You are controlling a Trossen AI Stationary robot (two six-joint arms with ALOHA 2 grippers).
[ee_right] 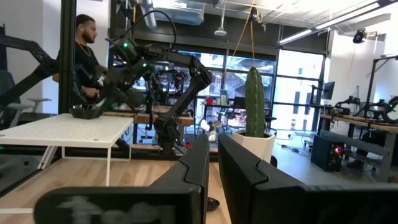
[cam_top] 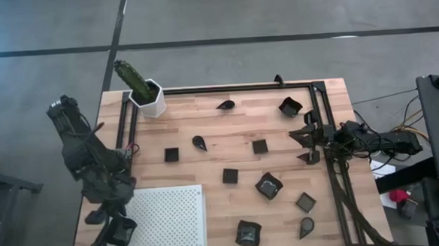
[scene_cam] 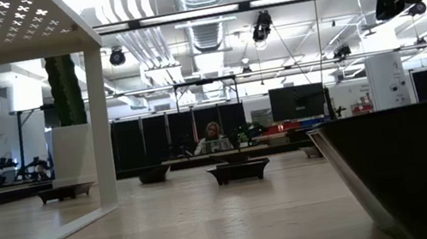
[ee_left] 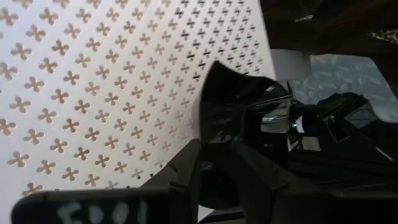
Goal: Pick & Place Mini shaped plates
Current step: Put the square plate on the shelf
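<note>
Spanning most of the scene, the table (cam_top: 205, 131) carries the white perforated board (cam_top: 172, 216) at its near left corner and the white pot with the cactus (cam_top: 149, 98) far left. Scattered to the board's right lie the mini shaped plates (cam_top: 269, 185), well apart. The left gripper (cam_top: 122, 232) holds one dark plate (ee_left: 239, 93) at the board's left edge, fingers closed on its rim; whether it touches the board is hidden. The right gripper (cam_top: 308, 142) waits at the table's right side, fingers nearly together and empty.
</note>
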